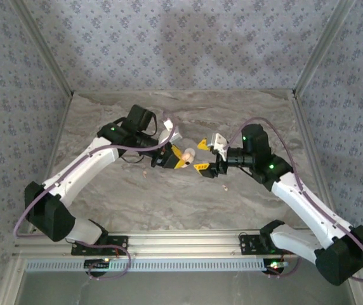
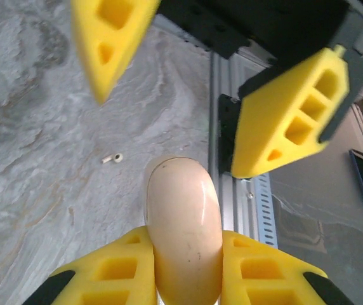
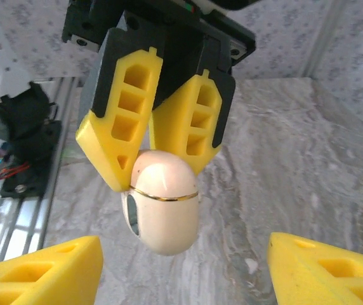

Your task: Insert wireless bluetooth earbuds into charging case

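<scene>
The grey-veined table (image 1: 169,203) fills the floor of a cell with patterned walls (image 1: 188,44). Both arms reach in to meet above its middle, the left arm (image 1: 83,168) from the near left and the right arm (image 1: 302,190) from the near right.

The left gripper (image 1: 176,157) (image 3: 159,173) is clamped on the case (image 1: 186,152) (image 2: 183,222) (image 3: 164,206) and holds it off the table. Its yellow fingers (image 3: 121,127) pinch the case's upper end, and the rounded lower end hangs free. A thin gold line runs round the case, and a small grey oval sits on one side.

The right gripper (image 1: 204,162) (image 2: 169,133) (image 3: 184,270) faces it with its jaws wide and nothing between its pads. In the right wrist view its two fingers (image 3: 42,273) stand well apart, one to each side of the case and clear of it.

One earbud (image 2: 113,158) lies on the table, apart from the case and from both grippers. From above, a pale fleck (image 1: 224,187) lies on the table just nearside of the right gripper. It is too small to tell what it is.
</scene>
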Robot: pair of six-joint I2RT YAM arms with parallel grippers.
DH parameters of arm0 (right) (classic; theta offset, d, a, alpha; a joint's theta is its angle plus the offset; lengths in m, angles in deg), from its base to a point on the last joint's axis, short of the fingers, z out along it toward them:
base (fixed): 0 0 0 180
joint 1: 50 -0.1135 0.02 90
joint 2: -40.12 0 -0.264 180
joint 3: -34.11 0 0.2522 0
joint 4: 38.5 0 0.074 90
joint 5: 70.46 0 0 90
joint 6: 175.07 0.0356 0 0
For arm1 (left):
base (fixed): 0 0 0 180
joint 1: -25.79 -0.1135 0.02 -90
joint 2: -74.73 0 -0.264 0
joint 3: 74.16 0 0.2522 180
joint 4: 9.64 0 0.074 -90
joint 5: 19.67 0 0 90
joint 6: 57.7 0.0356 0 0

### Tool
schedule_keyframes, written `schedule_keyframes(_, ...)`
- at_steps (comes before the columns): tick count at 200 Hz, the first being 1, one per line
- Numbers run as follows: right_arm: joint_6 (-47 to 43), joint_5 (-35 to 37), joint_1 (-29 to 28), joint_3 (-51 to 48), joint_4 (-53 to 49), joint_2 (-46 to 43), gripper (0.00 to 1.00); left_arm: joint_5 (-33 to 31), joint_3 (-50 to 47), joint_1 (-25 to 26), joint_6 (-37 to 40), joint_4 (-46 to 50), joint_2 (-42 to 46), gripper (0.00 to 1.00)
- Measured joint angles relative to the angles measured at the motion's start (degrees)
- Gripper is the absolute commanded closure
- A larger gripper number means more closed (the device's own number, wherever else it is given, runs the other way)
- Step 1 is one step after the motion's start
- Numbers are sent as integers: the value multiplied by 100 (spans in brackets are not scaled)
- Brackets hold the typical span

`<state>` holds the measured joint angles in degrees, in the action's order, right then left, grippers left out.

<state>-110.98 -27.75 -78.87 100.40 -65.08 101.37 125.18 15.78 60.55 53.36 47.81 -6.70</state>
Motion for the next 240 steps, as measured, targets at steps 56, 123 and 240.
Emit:
schedule_keyframes(56, -389, -737, -39, 632, -791, 761, 39, 313, 0, 7, 498, 306, 50, 84)
schedule_keyframes(123, -614, -1390, -188, 960, -1152, 1189, 64, 385, 0, 50, 599, 330, 50, 84)
schedule_keyframes(240, -765, -1530, -192, 1040, -1526, 1222, 87, 297, -74, 33, 455, 264, 90, 67)
